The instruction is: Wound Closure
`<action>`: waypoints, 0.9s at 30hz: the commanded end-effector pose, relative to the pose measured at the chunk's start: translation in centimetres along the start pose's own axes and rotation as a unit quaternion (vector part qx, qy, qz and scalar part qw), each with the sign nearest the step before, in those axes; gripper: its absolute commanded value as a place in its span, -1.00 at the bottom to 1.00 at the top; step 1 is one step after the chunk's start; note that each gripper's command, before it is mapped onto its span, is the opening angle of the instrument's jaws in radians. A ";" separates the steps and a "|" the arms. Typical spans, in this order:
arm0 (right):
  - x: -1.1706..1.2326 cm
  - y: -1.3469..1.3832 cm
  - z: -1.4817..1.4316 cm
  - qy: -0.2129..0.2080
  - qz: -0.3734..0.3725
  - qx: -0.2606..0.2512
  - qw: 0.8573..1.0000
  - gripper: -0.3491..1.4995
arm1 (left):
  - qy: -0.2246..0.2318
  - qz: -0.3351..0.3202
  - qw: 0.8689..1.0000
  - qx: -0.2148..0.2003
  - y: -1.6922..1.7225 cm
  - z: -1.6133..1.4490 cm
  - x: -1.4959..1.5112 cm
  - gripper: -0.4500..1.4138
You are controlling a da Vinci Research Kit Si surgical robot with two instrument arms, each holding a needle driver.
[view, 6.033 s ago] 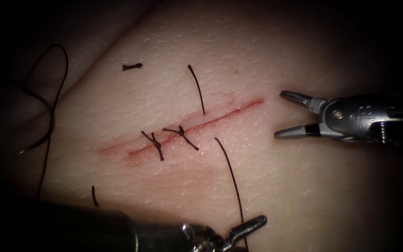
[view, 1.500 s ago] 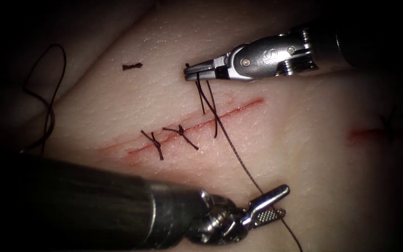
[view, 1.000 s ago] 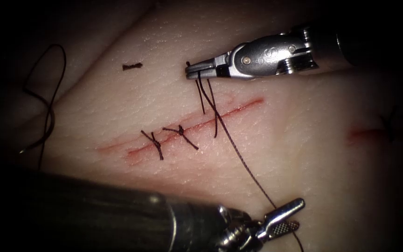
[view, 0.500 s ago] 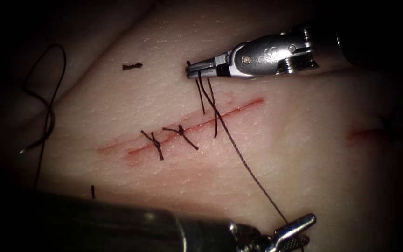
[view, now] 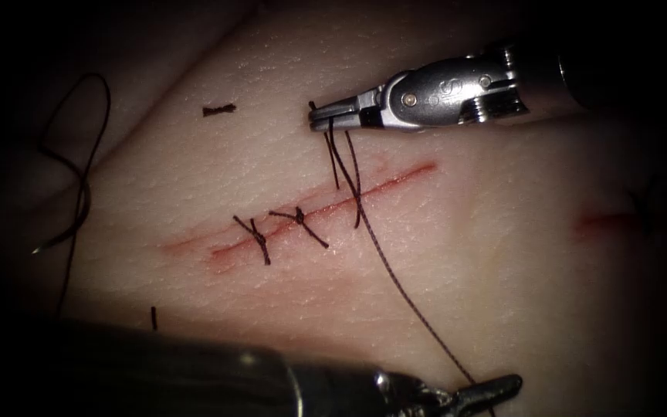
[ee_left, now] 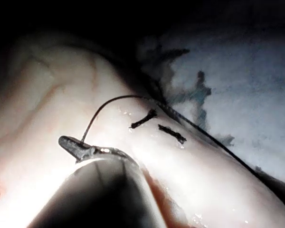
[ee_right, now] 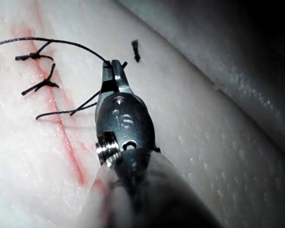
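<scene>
Right tool (view: pixel 319 120) glossy metal; tissue (view: pixel 503 255) moist, finely textured; thread (view: pixel 395 282) dark, braided.

slack thread (view: pixel 403 286) crossing cut (view: pixel 380 188), tissue (view: pixel 519 255) right open

Short thread scrap (view: pixel 218 110) lies loose nr far edge of tissue (view: pixel 503 255); 2nd scrap (view: pixel 154 318) nr its near edge. Small separate red cut (view: pixel 600 224) w/ dark stitch (view: pixel 646 202) twd tissue's right edge. Pale bluish cloth (ee_left: pixel 247 57), dark-stained, beyond tissue.
</scene>
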 end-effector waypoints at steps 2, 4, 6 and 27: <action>-0.02 -0.05 0.05 0.004 -0.001 0.000 1.000 -1.00 | -0.007 -0.004 1.000 -0.001 0.02 -0.10 0.00 -1.00; 0.00 -0.10 0.02 0.005 0.001 0.000 1.000 -1.00 | -0.014 -0.007 1.000 0.002 -0.04 -0.27 -0.04 -1.00; 0.02 -0.17 -0.02 0.006 0.003 0.001 1.000 -1.00 | -0.025 -0.010 1.000 0.002 -0.11 -0.45 -0.08 -1.00; 0.51 -1.09 -0.45 0.010 0.026 0.006 1.000 -0.64 | -0.098 -0.015 0.995 -0.003 -0.14 -2.02 -0.25 -1.00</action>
